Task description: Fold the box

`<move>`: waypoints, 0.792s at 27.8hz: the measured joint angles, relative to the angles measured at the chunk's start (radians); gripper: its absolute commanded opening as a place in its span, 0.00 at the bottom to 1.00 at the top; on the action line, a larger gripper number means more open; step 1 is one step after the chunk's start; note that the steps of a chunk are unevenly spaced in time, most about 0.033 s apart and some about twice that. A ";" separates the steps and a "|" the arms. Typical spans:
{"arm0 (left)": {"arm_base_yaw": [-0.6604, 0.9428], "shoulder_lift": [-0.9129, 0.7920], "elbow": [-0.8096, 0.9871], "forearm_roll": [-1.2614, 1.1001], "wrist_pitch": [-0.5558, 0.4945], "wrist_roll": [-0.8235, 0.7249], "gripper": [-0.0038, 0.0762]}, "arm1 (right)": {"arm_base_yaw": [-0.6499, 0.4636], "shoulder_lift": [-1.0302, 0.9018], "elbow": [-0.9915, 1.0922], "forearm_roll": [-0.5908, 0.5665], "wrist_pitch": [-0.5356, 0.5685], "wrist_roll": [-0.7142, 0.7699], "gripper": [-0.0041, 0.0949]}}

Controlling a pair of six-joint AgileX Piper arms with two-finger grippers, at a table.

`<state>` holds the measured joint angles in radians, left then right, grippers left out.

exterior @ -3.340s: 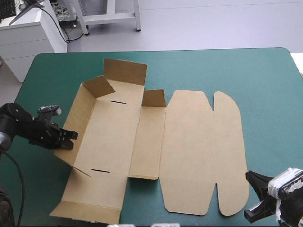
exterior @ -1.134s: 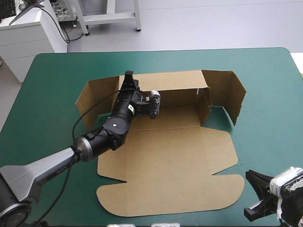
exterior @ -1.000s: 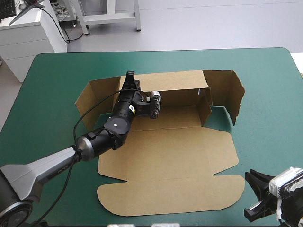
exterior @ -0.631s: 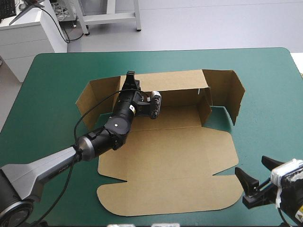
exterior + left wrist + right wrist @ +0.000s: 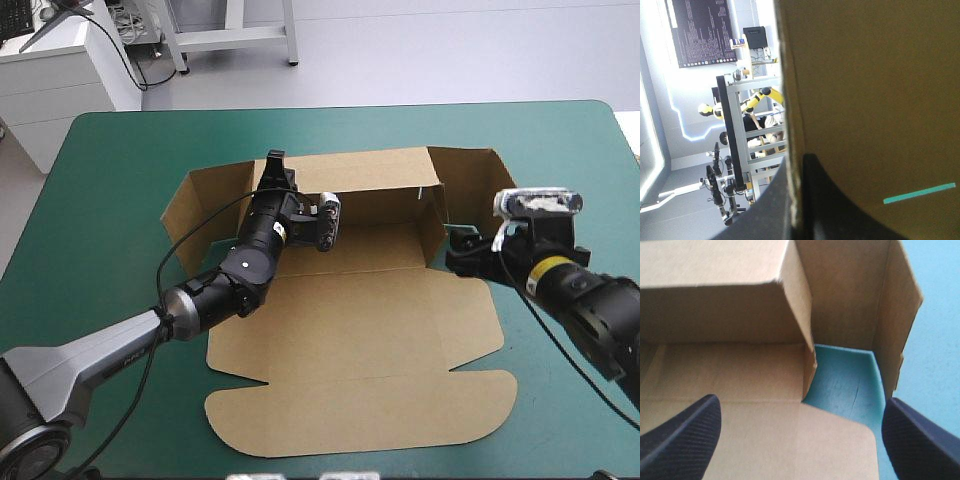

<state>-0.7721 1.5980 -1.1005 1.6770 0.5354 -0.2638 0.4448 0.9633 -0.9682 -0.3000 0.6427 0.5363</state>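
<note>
The brown box (image 5: 360, 330) sat half-formed in the middle of the teal-green desk (image 5: 100, 200), its far long wall standing upright, an end flap raised at each side, and the lid with its round-cornered front flap lying flat toward the near edge.
</note>
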 measured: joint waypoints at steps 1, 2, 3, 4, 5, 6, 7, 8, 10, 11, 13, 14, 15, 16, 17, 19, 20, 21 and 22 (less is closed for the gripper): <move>0.000 0.000 0.000 0.000 -0.001 -0.010 0.04 | -0.026 0.050 -0.062 -0.008 0.013 0.018 0.86; 0.000 0.000 0.000 -0.003 -0.001 -0.015 0.04 | -0.067 0.108 -0.139 0.010 0.034 0.012 0.86; 0.000 0.000 0.000 -0.005 -0.001 -0.027 0.04 | -0.122 0.152 -0.200 0.052 0.057 -0.034 0.86; 0.000 0.000 0.000 -0.008 -0.001 -0.044 0.04 | -0.188 0.205 -0.273 0.136 0.089 -0.119 0.86; 0.000 0.000 0.000 -0.008 -0.001 -0.057 0.04 | -0.238 0.245 -0.326 0.214 0.117 -0.199 0.86; 0.000 0.000 0.000 -0.008 -0.002 -0.067 0.04 | -0.278 0.278 -0.379 0.284 0.150 -0.268 0.86; 0.000 0.000 0.000 -0.008 -0.004 -0.076 0.04 | -0.337 0.332 -0.432 0.387 0.189 -0.367 0.86; 0.000 0.000 0.000 -0.008 -0.004 -0.078 0.04 | -0.373 0.369 -0.484 0.449 0.230 -0.426 0.86; 0.000 0.000 0.000 -0.004 -0.009 -0.083 0.04 | -0.449 0.463 -0.576 0.560 0.300 -0.518 0.86; 0.000 0.000 0.000 -0.001 -0.012 -0.085 0.04 | -0.479 0.510 -0.627 0.591 0.334 -0.552 0.86; 0.000 0.000 0.000 0.000 -0.019 -0.087 0.04 | -0.518 0.599 -0.728 0.615 0.385 -0.590 0.86; 0.000 0.000 0.000 0.001 -0.025 -0.087 0.04 | -0.528 0.632 -0.769 0.616 0.403 -0.600 0.86; 0.000 0.000 0.000 0.002 -0.031 -0.087 0.04 | -0.535 0.674 -0.819 0.615 0.427 -0.607 0.86; 0.000 0.000 0.000 0.002 -0.038 -0.087 0.04 | -0.539 0.715 -0.869 0.610 0.450 -0.611 0.86; 0.000 0.000 0.000 0.004 -0.045 -0.088 0.04 | -0.540 0.747 -0.909 0.605 0.471 -0.611 0.86; 0.000 0.000 0.000 0.006 -0.061 -0.090 0.04 | -0.540 0.826 -1.005 0.600 0.510 -0.612 0.86; 0.000 0.000 0.000 0.007 -0.066 -0.090 0.04 | -0.540 0.864 -1.050 0.600 0.525 -0.612 0.86; 0.000 0.000 0.000 0.008 -0.068 -0.090 0.04 | -0.540 0.901 -1.092 0.600 0.535 -0.613 0.86; 0.000 0.000 0.000 0.008 -0.071 -0.090 0.04 | -0.540 0.937 -1.133 0.598 0.549 -0.614 0.86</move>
<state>-0.7719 1.5980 -1.1005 1.6846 0.4643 -0.3535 -0.0955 1.9003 -2.1011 0.2984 1.1914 -0.0774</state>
